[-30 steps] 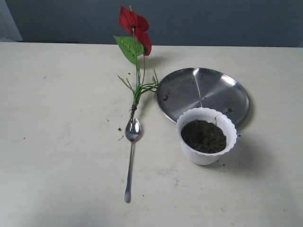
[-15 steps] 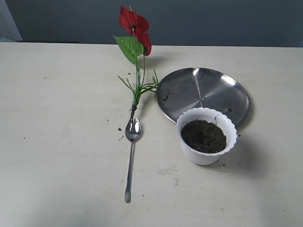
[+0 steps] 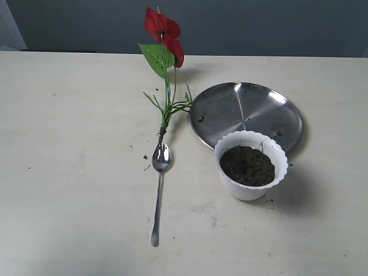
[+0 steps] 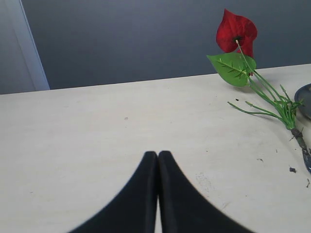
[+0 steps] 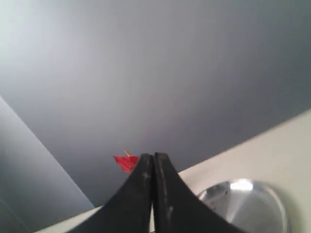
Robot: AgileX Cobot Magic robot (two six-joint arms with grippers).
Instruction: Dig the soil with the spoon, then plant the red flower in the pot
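The red flower (image 3: 164, 29) lies flat on the table, blooms at the back, its stems (image 3: 168, 103) running down to the steel spoon (image 3: 158, 190), whose bowl almost touches the stem end. The white scalloped pot (image 3: 250, 184) stands right of the spoon and holds dark soil (image 3: 248, 165). Neither gripper shows in the exterior view. In the left wrist view the left gripper (image 4: 158, 154) is shut and empty over bare table, with the red flower (image 4: 235, 34) off to one side. The right gripper (image 5: 153, 156) is shut and empty, raised, with a red bloom (image 5: 125, 162) just past its tips.
A flat round steel plate (image 3: 247, 112) with soil specks lies behind the pot, touching it; the plate (image 5: 243, 201) also shows in the right wrist view. Soil crumbs dot the table near the spoon's bowl. A dark wall stands behind the table's far edge.
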